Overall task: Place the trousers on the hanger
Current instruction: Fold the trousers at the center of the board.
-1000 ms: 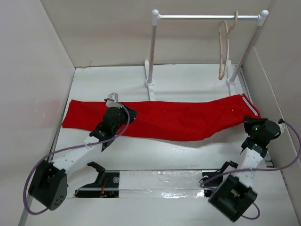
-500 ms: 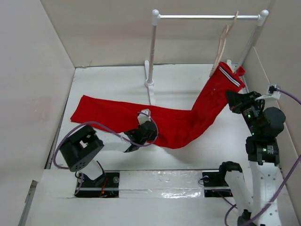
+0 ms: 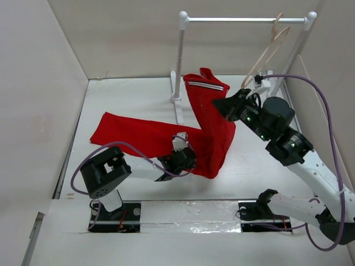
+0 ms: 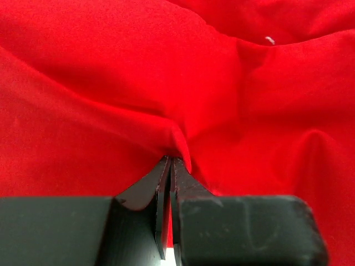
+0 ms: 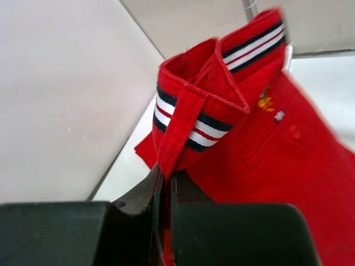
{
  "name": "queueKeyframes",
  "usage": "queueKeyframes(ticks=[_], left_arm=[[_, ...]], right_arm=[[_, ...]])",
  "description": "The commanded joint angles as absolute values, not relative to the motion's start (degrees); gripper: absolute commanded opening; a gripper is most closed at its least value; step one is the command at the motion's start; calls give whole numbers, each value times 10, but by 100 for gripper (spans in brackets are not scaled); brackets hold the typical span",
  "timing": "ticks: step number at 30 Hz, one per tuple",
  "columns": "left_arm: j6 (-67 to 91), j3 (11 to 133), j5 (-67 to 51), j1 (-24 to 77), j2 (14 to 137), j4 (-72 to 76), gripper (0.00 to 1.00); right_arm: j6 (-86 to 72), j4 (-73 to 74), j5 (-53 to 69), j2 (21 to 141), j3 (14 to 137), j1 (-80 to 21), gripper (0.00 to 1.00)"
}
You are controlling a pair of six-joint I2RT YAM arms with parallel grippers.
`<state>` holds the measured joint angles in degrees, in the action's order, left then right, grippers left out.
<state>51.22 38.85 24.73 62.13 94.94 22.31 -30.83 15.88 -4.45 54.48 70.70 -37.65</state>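
Observation:
The red trousers (image 3: pixel 144 136) lie across the table, with the striped end lifted and folded over toward the middle (image 3: pixel 206 86). My right gripper (image 3: pixel 222 107) is shut on the trousers' cloth just below the striped band (image 5: pixel 208 130), holding it up in the air. Low on the table my left gripper (image 3: pixel 186 157) is shut on a fold of the trousers (image 4: pixel 177 158) near their middle. The pale wooden hanger (image 3: pixel 269 50) hangs tilted from the silver bar at the back right, behind the right arm.
A white-posted rack (image 3: pixel 180 58) with a silver bar (image 3: pixel 244 20) stands at the back of the table. White walls close in the left (image 3: pixel 39 111), back and right sides. The right arm's purple cable (image 3: pixel 327 111) loops by the right wall.
My right gripper has carried the striped end up and leftward, from near the right post to the middle. The left gripper has slid slightly right with the cloth. The hanger has swung.

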Motion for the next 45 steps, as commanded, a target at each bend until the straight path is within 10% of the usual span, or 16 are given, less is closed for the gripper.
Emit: queueKeyframes(ticks=[1,22,28,45], left_arm=[[519,376,244,637,890,177,0],[561,650,158,722,1141,306,2],[526,560,241,695,991,283,68],[447,430,242,349,342,40,41]], right_arm=[[-288,81,-157,555,768,-406,0],[-301,110,-61,671,926,-325,0],[-301,85,-59,663,880,-320,0],[-284,7,-148,883,981,-511,0]])
